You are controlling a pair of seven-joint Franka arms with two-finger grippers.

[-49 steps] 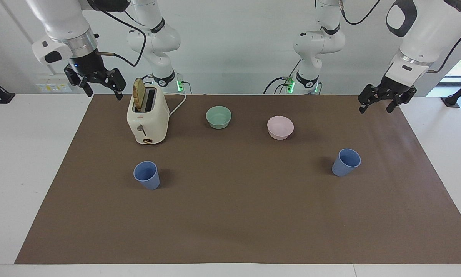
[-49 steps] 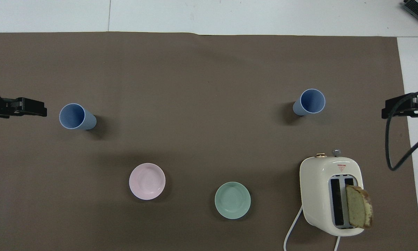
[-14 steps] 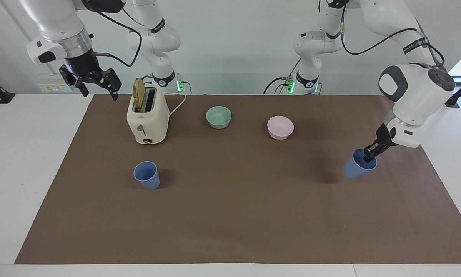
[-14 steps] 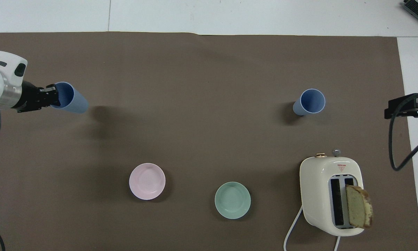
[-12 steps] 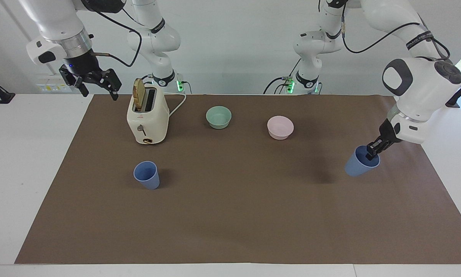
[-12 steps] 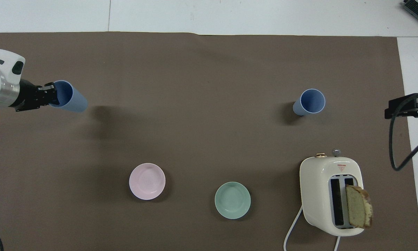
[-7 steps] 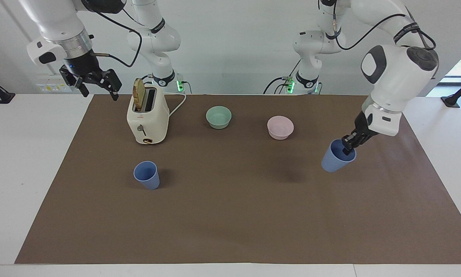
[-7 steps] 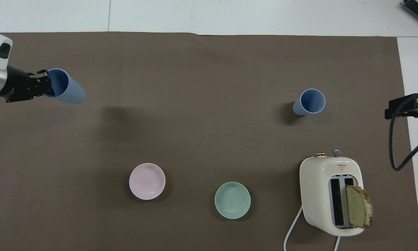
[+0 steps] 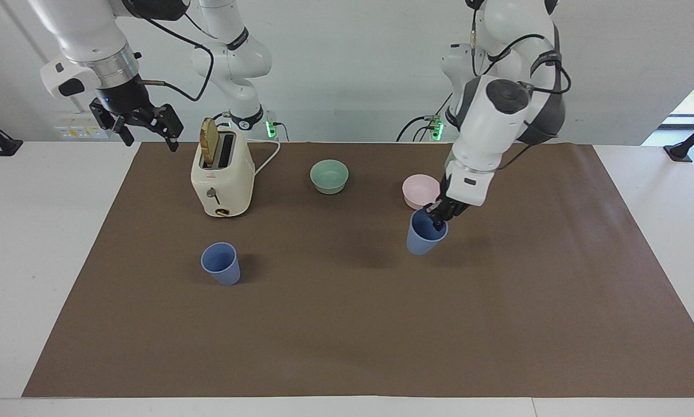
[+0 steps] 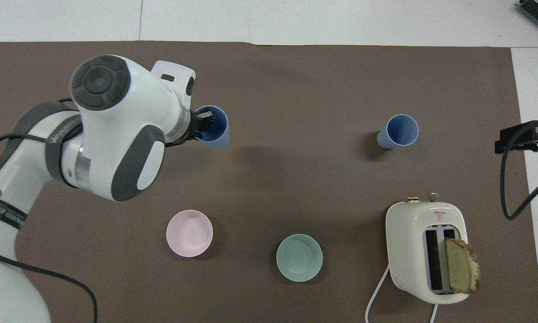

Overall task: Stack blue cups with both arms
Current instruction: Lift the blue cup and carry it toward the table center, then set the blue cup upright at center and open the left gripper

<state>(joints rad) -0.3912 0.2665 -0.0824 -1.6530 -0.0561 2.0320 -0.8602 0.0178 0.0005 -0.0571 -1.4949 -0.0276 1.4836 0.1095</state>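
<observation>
My left gripper (image 9: 437, 215) is shut on the rim of one blue cup (image 9: 421, 242), one finger inside it. It holds the cup tilted in the air over the middle of the mat, beside the pink bowl; in the overhead view the gripper (image 10: 205, 125) and cup (image 10: 220, 135) show too. The other blue cup (image 9: 220, 263) stands upright on the mat toward the right arm's end, farther from the robots than the toaster; it also shows in the overhead view (image 10: 399, 131). My right gripper (image 9: 150, 134) is open and empty, raised and waiting over the mat's edge beside the toaster (image 10: 503, 141).
A cream toaster (image 9: 222, 176) with a bread slice (image 10: 461, 265) in one slot stands near the robots at the right arm's end. A mint-green bowl (image 9: 329, 175) and a pink bowl (image 9: 419, 190) sit on the brown mat (image 9: 347, 324) near the robots.
My left gripper took hold of the cup at the left arm's end, lifted it and carried it toward the middle of the mat. The right arm has barely moved.
</observation>
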